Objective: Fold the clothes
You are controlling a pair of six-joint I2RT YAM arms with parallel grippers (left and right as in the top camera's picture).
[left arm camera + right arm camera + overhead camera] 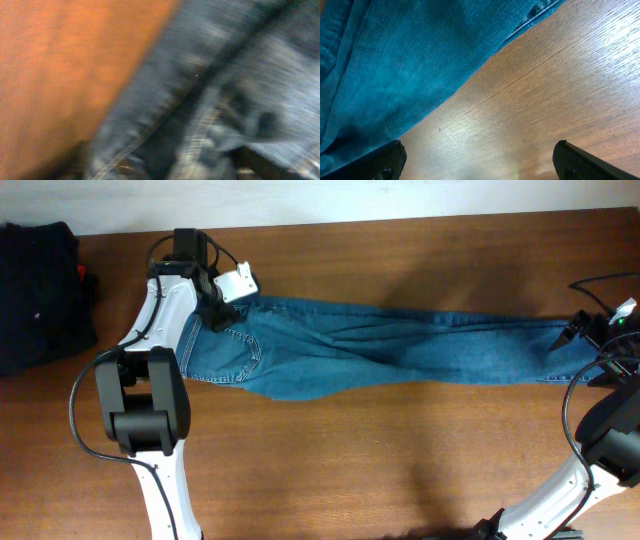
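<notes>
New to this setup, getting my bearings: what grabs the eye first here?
Blue jeans lie stretched across the wooden table, waist at the left gripper, leg ends by the open right gripper. A black pile sits at the table's far left corner.

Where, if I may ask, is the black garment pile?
Overhead, the black garment pile lies at the table's far left edge, just beyond the left arm.

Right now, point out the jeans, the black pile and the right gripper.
jeans [400,345]: overhead view, middle of the legs.
black pile [35,295]: overhead view, centre of the heap.
right gripper [480,147]: right wrist view, midway between its open fingertips.
</notes>
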